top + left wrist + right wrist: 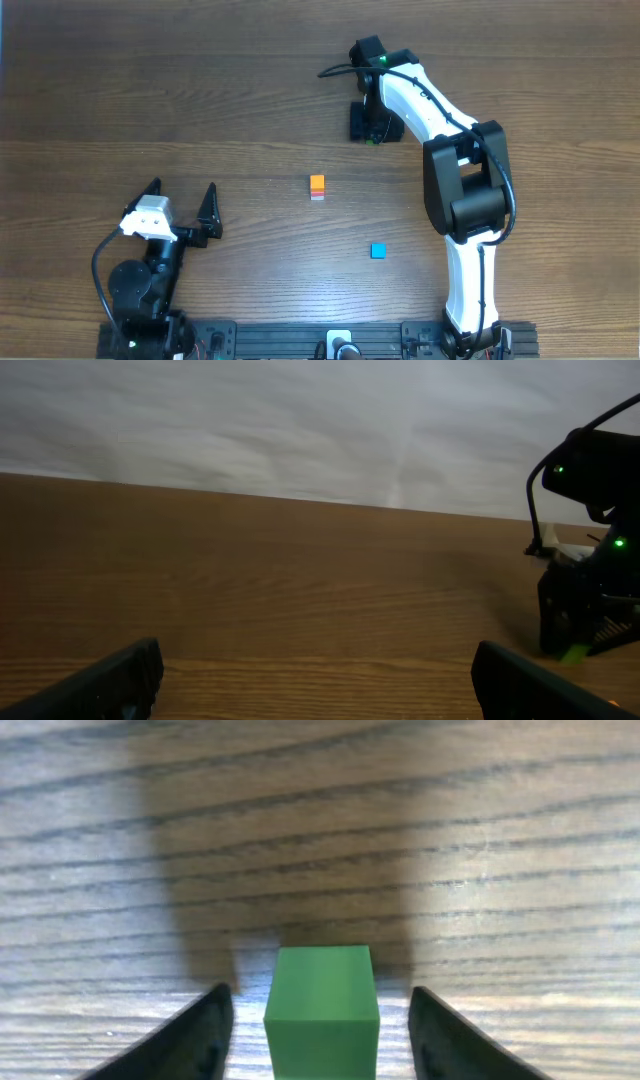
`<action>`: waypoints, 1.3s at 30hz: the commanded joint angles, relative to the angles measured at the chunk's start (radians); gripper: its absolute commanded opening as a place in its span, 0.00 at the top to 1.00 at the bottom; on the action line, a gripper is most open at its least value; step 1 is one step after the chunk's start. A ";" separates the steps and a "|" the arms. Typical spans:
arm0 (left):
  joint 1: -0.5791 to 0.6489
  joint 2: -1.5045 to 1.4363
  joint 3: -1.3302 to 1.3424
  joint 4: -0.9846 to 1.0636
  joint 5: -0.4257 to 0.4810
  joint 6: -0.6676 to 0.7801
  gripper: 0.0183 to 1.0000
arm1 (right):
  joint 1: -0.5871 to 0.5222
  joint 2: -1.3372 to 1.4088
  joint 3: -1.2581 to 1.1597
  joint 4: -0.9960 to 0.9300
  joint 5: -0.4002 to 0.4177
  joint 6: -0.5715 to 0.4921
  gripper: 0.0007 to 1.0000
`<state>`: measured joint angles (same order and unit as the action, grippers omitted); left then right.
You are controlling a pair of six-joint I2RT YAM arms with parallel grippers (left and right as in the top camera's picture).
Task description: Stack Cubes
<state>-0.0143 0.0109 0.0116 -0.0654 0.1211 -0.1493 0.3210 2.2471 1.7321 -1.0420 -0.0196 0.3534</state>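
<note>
Green cube (322,1008) lies between right gripper's (322,1038) spread fingers (touching neither).

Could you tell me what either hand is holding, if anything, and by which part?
Nothing is held: the open right hand straddles the green cube without touching it; the left hand is open, empty.

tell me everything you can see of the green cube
The green cube is a plain, matte, solid-looking block with sharp edges, its top and one side face showing. It sits flat on the wooden table, squarely between the open right tool's fingers, with a gap on each side, so nothing but the table touches it.
</note>
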 commanded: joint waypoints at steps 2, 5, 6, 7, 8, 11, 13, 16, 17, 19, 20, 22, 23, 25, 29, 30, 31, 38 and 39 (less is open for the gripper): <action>0.005 -0.008 -0.006 0.000 0.009 0.015 0.00 | 0.001 0.006 0.021 0.002 -0.002 -0.003 0.57; 0.005 -0.008 -0.006 0.000 0.009 0.015 0.00 | 0.001 0.006 0.021 0.001 -0.002 -0.003 0.63; 0.005 -0.008 -0.006 0.000 0.009 0.015 0.00 | 0.001 0.006 0.021 0.001 -0.002 -0.003 0.64; 0.005 -0.008 -0.006 0.000 0.009 0.015 0.00 | 0.001 0.006 0.021 0.001 -0.002 -0.003 0.66; 0.005 -0.008 -0.006 0.000 0.009 0.015 0.00 | 0.001 0.006 0.021 0.001 -0.002 -0.003 0.68; 0.005 -0.008 -0.006 0.000 0.009 0.015 0.00 | 0.001 0.006 0.021 0.001 -0.002 -0.005 0.73; 0.005 -0.008 -0.006 0.000 0.009 0.015 0.00 | 0.002 0.006 0.021 0.002 -0.002 -0.014 0.77; 0.005 -0.008 -0.006 0.000 0.009 0.015 0.00 | 0.002 0.006 0.021 0.002 -0.002 -0.034 0.78; 0.005 -0.008 -0.006 0.000 0.009 0.015 0.00 | 0.002 0.006 0.021 0.001 -0.002 -0.037 0.79; 0.005 -0.008 -0.006 0.000 0.009 0.015 0.00 | 0.001 0.005 0.021 -0.003 -0.002 -0.036 0.80; 0.005 -0.008 -0.006 0.000 0.009 0.015 0.00 | 0.001 0.004 0.023 -0.007 -0.002 -0.036 0.81; 0.005 -0.008 -0.006 0.000 0.009 0.015 0.00 | 0.002 0.000 0.037 -0.032 -0.002 -0.036 0.84; 0.005 -0.008 -0.006 0.000 0.009 0.015 0.00 | 0.004 -0.004 0.053 -0.051 -0.002 -0.036 0.85; 0.005 -0.008 -0.006 0.000 0.009 0.015 0.00 | 0.009 -0.019 0.089 -0.086 -0.002 -0.036 0.88; 0.005 -0.008 -0.006 0.000 0.009 0.015 0.00 | 0.024 -0.068 0.210 -0.196 -0.010 -0.018 0.91; 0.005 -0.008 -0.006 0.000 0.009 0.015 0.00 | 0.029 -0.078 0.238 -0.225 -0.010 -0.005 0.92; 0.005 -0.008 -0.006 0.000 0.009 0.015 0.00 | 0.037 -0.089 0.271 -0.259 -0.014 0.011 0.94; 0.005 -0.008 -0.006 0.000 0.009 0.015 0.00 | 0.146 -0.148 0.418 -0.464 -0.047 0.079 0.99; 0.005 -0.008 -0.006 0.000 0.009 0.015 0.00 | 0.165 -0.156 0.420 -0.480 -0.047 0.085 0.99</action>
<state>-0.0143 0.0109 0.0116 -0.0654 0.1211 -0.1493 0.4297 2.1357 2.1212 -1.4979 -0.0444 0.3954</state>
